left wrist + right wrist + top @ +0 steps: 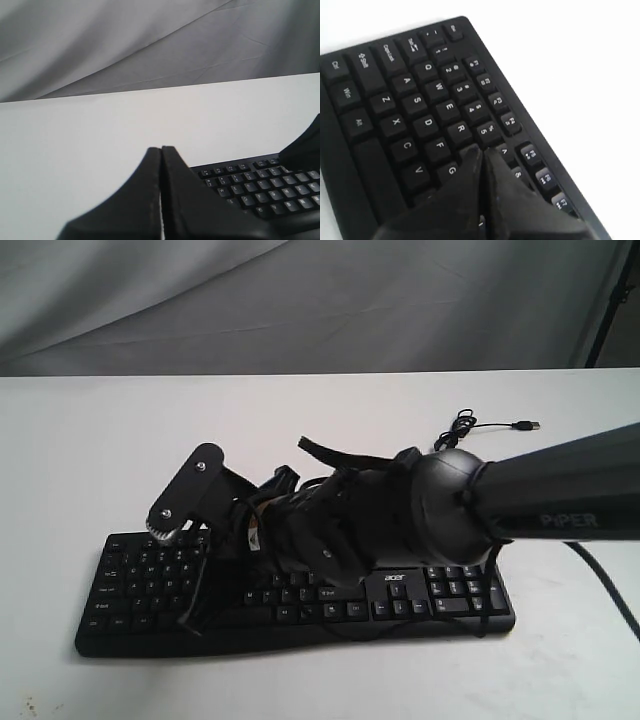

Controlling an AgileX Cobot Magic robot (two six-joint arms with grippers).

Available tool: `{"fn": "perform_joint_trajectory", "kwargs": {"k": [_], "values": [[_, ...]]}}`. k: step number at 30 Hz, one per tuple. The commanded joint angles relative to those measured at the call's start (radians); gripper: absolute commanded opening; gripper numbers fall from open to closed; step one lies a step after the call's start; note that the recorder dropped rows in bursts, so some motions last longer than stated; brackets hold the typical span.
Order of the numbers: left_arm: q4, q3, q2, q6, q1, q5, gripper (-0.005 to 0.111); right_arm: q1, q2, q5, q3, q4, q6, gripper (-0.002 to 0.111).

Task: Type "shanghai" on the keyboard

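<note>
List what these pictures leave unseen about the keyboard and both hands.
- Right wrist view: the shut right hand covers the key beneath its tip; contact cannot be told.
- Left wrist view: the shut left hand and the frame edges cut off most of the keyboard; legends are blurred.
- Exterior view: the right arm hides the middle keys; the left hand is out of frame.

The keyboard [130,585] is seen in black, its key legends [406,80] printed in white (as is the "acer" logo [397,580]). The table [80,440] is shown plain white, the backdrop [300,300] grey, the cable [480,425] black, the arm [570,490] dark grey with pale lettering [568,521].
</note>
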Motion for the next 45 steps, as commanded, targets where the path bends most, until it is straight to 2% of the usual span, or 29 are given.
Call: {"fn": "perform_joint_trajectory", "kwargs": {"k": [1,8,12,38,45], "values": [[0.001,0.004,-0.003,-0.003,-0.004,-0.003,0.0,-0.004,-0.005,-0.026,0.042,0.024,0.009,0.0],[0.001,0.004,-0.003,-0.003,-0.004,-0.003,0.0,-0.001,0.03,-0.036,0.042,0.03,0.009,0.0],[0.001,0.004,-0.003,-0.003,-0.004,-0.003,0.0,-0.001,0.05,-0.106,0.042,0.03,0.009,0.0],[0.001,0.004,-0.003,-0.003,-0.004,-0.003,0.0,0.0,0.096,-0.101,0.042,0.037,0.0,0.0],[0.001,0.004,-0.003,-0.003,-0.004,-0.003,0.0,0.0,0.032,-0.072,0.04,0.037,-0.003,0.0]]}}
